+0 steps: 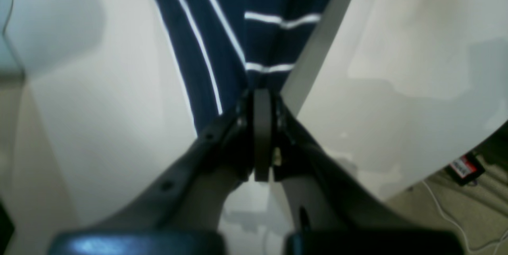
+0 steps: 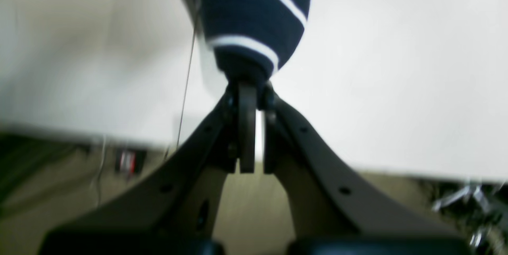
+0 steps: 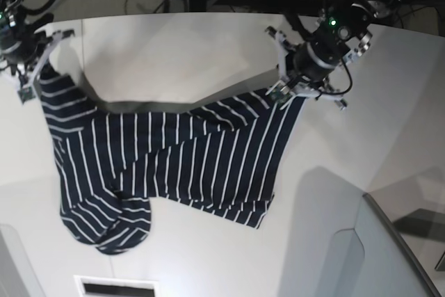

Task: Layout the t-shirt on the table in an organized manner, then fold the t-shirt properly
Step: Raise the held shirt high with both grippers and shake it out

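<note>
T-shirt: the t-shirt (image 3: 167, 165) hangs stretched between the two arms over the table (image 3: 334, 193), its upper edge lifted and sagging in the middle, its lower part draped down toward the near side.
Left gripper: the left gripper (image 1: 262, 100) has its jaws clamped on a corner of the striped cloth; in the base view it holds the upper right corner of the shirt.
Right gripper: the right gripper (image 2: 248, 88) has its jaws pressed together on a bunched tip of cloth, at the far left edge of the table in the base view.
Cloth state: one sleeve or corner is curled into a rounded lump at the lower left, and the lower hem lies on a slant with diagonal creases.
Done: the shirt is picked up at two points and spread wide.
Left to do: by my reading, layout is under way but not finished; the shirt is not yet flat, the curled part needs smoothing, and no fold has been made.
Risk: a thin pinch could slip as the cloth is pulled taut.
</note>
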Motion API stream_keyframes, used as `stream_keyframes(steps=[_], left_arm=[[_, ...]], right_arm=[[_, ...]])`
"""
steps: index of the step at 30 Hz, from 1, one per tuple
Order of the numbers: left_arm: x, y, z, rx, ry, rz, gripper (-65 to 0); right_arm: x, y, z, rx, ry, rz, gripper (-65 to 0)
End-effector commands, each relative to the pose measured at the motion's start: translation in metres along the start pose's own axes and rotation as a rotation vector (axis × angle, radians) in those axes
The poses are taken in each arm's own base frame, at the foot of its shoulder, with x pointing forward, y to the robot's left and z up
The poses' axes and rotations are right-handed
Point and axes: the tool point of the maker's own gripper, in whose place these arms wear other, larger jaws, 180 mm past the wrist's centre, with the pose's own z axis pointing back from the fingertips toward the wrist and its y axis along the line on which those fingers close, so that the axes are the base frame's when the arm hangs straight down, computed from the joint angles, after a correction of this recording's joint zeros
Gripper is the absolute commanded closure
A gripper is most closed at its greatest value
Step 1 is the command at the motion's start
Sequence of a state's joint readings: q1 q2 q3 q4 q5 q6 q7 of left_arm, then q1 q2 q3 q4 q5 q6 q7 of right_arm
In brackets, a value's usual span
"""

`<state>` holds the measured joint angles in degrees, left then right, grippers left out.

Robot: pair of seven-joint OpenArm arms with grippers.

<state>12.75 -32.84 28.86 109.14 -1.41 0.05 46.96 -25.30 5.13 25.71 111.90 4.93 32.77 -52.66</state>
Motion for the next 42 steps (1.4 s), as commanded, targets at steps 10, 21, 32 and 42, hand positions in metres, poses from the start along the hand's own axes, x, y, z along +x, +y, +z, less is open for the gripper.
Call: stream_keyframes(steps=[10,21,32,42], left_arm=[[-0.043,0.057,0.007,0.180,0.097,0.055,0.0],[-0.015,0.042,-0.013,0.147,0.053,0.084,0.0],[0.061,0.117,-0.028,0.243,-0.072,0.036,0.0],[0.107,0.181,-0.040,0.331,-0.106,0.062,0.0]], right_arm=[[-0.044,-0.041,0.012,-0.100,0.149,-0.104,0.0],[0.010,-0.046,0.010,-0.061,0.053,-0.096,0.0],[0.123,-0.111,0.023,-0.182,-0.089,0.006,0.0],[0.209,-0.135,0.024,-0.174,-0.225,0.020,0.0]])
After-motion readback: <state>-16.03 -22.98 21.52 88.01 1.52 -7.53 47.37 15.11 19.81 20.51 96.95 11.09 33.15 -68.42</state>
